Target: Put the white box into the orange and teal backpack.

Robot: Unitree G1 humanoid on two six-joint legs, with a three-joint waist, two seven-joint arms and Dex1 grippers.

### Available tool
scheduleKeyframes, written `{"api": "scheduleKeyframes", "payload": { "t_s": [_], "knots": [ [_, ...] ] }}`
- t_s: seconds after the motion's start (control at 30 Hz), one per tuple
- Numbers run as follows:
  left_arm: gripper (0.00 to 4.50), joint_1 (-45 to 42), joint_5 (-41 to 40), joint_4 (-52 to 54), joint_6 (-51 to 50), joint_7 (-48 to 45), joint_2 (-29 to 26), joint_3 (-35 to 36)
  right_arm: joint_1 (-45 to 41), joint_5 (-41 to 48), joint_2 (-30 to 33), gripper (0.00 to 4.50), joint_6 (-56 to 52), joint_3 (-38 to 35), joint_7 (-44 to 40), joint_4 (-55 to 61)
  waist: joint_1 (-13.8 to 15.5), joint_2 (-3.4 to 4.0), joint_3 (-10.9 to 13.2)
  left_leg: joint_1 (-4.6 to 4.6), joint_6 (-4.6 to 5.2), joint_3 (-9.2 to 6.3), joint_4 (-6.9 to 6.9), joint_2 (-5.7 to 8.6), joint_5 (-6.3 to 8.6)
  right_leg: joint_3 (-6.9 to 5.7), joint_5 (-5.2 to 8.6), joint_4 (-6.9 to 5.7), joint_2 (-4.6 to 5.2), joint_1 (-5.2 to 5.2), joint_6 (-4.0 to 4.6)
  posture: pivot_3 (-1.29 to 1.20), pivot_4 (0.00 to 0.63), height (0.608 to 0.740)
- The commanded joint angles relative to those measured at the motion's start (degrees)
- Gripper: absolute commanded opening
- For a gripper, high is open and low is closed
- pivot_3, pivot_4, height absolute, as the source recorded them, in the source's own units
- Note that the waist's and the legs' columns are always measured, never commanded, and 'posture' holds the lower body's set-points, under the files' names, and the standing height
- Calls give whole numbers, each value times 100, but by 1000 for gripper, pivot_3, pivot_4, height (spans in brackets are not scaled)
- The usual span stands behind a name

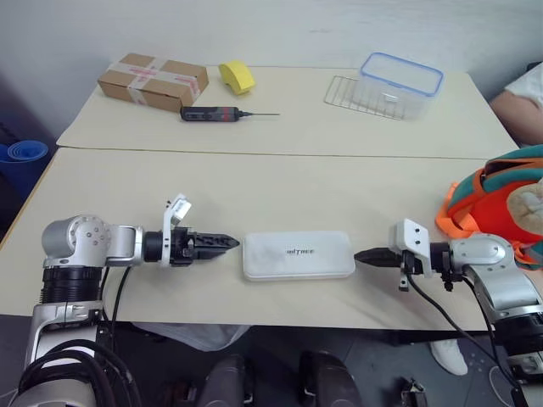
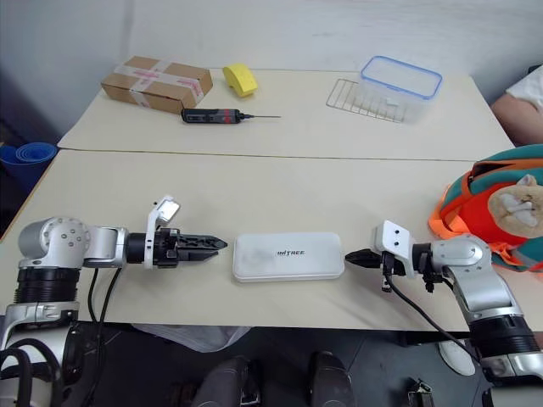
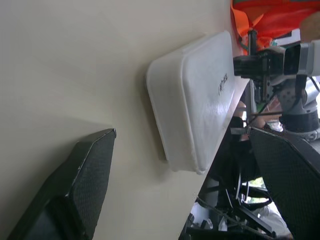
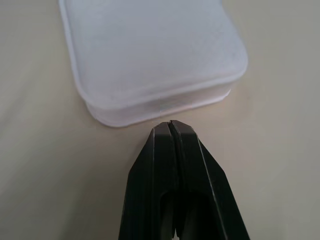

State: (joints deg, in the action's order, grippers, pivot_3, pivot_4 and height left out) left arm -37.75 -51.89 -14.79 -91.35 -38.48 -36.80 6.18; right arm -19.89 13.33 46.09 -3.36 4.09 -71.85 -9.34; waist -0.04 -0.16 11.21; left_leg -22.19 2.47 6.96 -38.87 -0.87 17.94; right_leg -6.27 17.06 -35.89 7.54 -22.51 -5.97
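Observation:
The white box (image 1: 298,255) lies flat near the front edge of the near table, small dark lettering on its lid. My left gripper (image 1: 231,243) points at its left end from just short of it. In the left wrist view its two fingers (image 3: 80,180) stand wide apart and open, with the box (image 3: 195,105) ahead of them. My right gripper (image 1: 363,256) points at the box's right end, shut, its tips (image 4: 170,127) a small gap away from the box wall (image 4: 160,107). The orange and teal backpack (image 1: 488,199) with a tan plush sits at the table's right edge, behind my right arm.
On the far table are a brown taped cardboard box (image 1: 153,80), a yellow object (image 1: 237,75), a black and red pointed tool (image 1: 216,113), a wire rack (image 1: 352,95) and a clear blue-rimmed container (image 1: 401,80). A person's arm (image 1: 519,106) shows at far right.

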Motion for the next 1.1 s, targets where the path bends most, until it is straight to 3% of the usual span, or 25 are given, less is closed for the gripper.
{"api": "scheduleKeyframes", "payload": {
  "t_s": [0.03,0.47,0.6,0.8,0.87,0.93,1.1],
  "knots": [
    [4457,-76,-285,-414,-115,357,199,-191,-93,57,-46,0,-111,26,-59,186,24,0,0,-1,0,-1,-3,1,0,-1,0,0,1,2,0,0,150,740],
    [4457,-342,-2212,-591,-115,1941,841,-220,-15,62,-204,0,-132,73,-15,419,-5,-2,1,-3,2,-7,-10,3,2,-2,0,-1,5,4,0,0,150,740],
    [3628,-261,-2330,-686,-115,2401,1063,34,93,61,-199,0,-85,37,-28,467,-3,-2,1,-4,2,-6,-10,3,2,-2,0,-1,2,3,0,0,150,740],
    [1728,-165,-2408,-377,-111,2596,1295,429,489,299,-95,0,-198,-357,71,569,15,-3,1,-5,2,-6,-11,4,2,-4,0,0,2,4,-1,0,150,740],
    [1296,86,-2170,367,326,2216,1243,426,785,653,-106,0,-442,-756,202,780,18,-3,2,-7,2,-6,-12,5,2,-4,0,1,2,5,0,0,150,740],
    [1275,490,-1552,1337,1317,1324,967,64,1236,1086,-116,353,-725,-1297,386,1141,11,-4,2,-8,0,-6,-9,5,3,-3,0,1,-1,3,0,0,150,740],
    [1275,1326,-37,2411,3644,-726,309,-777,2624,1394,-190,1824,-1048,-2615,1088,1951,21,-1,1,-1,-16,2,1,0,7,2,5,30,-7,1,8,0,150,740]
  ]
}}
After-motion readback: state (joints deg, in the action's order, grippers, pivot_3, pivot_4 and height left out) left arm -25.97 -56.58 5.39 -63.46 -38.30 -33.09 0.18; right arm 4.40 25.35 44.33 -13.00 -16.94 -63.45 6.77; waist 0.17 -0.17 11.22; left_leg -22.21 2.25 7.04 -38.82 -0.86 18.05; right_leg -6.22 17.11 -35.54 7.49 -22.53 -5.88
